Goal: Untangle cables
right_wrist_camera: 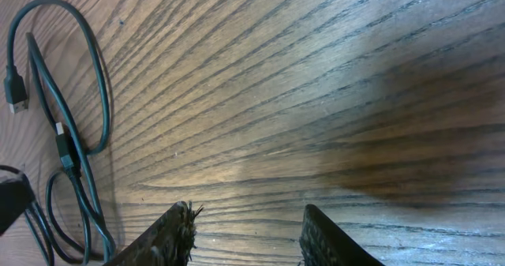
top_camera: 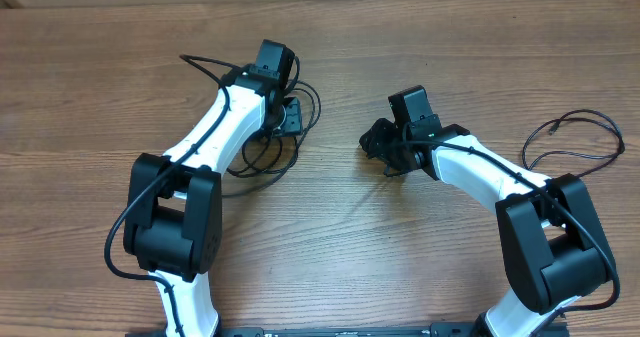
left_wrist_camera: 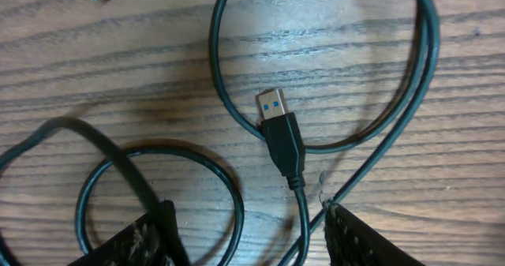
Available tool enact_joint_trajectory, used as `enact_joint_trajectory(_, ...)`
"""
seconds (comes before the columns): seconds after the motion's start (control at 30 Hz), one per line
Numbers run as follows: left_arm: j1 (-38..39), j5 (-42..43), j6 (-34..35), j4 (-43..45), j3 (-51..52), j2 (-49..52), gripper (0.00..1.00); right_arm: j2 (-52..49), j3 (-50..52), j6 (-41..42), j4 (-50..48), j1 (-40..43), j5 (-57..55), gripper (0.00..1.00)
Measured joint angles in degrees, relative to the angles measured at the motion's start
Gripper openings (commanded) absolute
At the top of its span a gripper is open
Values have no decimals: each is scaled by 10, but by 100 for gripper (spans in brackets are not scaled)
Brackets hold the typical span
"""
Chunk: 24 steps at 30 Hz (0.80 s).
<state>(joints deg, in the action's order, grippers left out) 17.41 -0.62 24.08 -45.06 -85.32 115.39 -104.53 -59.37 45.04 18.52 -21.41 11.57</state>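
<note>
Overhead first: on the wooden desk [top_camera: 330,247], the left arm [top_camera: 215,127] reaches forward and its left claw [top_camera: 287,115] sits right over the cables [top_camera: 280,137], a loose tangle of thin black loops on the left-centre of the desk. The right claw [top_camera: 380,142] hangs near the middle, well apart from that tangle. Far right, one separate cord [top_camera: 580,114] lies alone in an open curve just beyond the right arm's elbow.

On the left wrist camera, a USB plug [left_wrist_camera: 272,104] with a blue insert lies flat on the wood, crossing a big loop [left_wrist_camera: 225,100]. Its lead runs down between the two fingers [left_wrist_camera: 142,242], which stand apart with loops lying around them: released, nothing pinched.

On the right wrist camera, both fingers [right_wrist_camera: 170,234] are spread over bare wood grain, so that claw is released too. The tangle [right_wrist_camera: 71,140] shows off at the left edge, clear of them.
</note>
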Motion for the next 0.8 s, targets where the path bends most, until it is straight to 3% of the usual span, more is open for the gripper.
enact_joint_trajectory(0.8,0,0,0,50,52,0,62,0,0,0,-3,0,-1,44)
